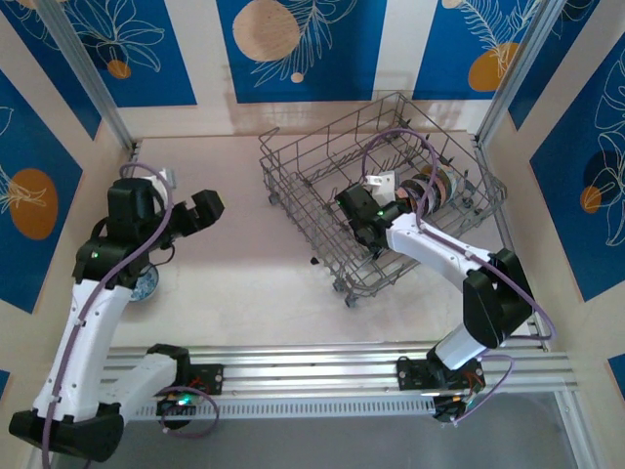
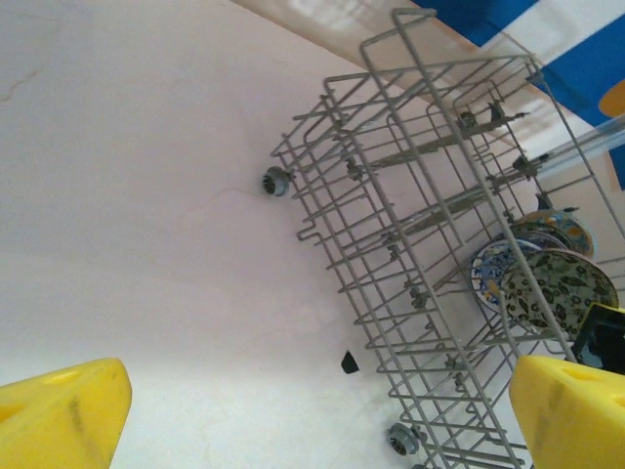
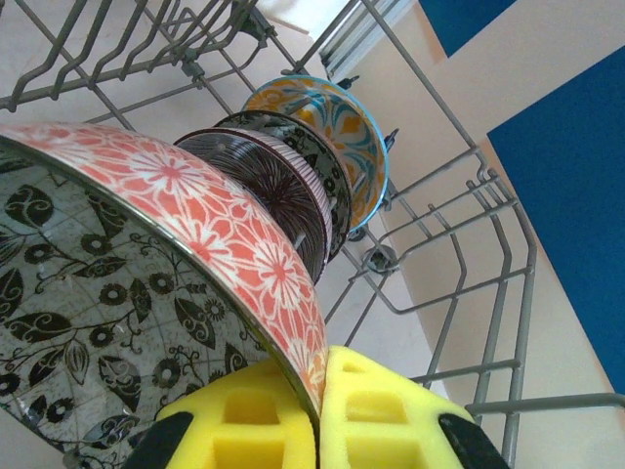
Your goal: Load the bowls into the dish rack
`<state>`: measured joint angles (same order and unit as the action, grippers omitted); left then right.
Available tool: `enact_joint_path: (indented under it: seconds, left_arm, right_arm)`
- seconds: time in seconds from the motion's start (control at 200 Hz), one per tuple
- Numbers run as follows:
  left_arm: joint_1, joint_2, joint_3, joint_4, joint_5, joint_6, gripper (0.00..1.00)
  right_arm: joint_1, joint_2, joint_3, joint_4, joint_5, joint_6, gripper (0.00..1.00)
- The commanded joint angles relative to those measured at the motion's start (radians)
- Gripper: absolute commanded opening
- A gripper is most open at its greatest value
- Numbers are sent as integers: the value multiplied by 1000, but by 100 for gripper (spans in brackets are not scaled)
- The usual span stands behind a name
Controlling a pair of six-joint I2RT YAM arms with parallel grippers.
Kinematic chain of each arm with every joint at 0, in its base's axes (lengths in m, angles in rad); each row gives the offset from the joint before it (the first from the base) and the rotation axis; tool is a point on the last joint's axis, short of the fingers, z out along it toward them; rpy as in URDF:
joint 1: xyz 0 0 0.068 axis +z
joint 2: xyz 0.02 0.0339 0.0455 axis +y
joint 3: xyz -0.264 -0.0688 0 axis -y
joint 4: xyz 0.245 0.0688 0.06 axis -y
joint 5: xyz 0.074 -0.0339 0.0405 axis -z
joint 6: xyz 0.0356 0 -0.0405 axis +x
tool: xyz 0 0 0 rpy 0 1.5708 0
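Bowl [image 3: 195, 205], red-flowered, sits on edge inside the rack [image 2: 371, 195], its rim pinched by the right gripper [image 3: 317, 396] reaching in. Left gripper [image 1: 205, 210] hovers wide open over the table [image 1: 244, 274], well away.

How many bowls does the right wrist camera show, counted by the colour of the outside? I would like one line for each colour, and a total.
Red-orange floral bowl, gripped by the right hand: 1
Dark purple striped bowl: 1
Black-and-white floral bowl: 1
Orange-yellow bowl with blue rim: 1
Total: 4
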<state>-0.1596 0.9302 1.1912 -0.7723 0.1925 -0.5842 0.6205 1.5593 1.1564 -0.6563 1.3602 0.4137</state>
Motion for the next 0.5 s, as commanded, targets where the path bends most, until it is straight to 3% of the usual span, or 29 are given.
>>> enact_joint_path:
  seconds: [0.0, 0.315, 0.495]
  left_arm:
    - [26, 1, -39, -11, 81, 3, 99]
    - [29, 38, -47, 23, 120, -24, 99]
    - [28, 42, -57, 31, 126, -31, 99]
  right_arm:
    - [-5, 11, 17, -74, 50, 66, 0]
    - [22, 42, 24, -110, 66, 106, 0]
    - [41, 84, 63, -247, 84, 232, 0]
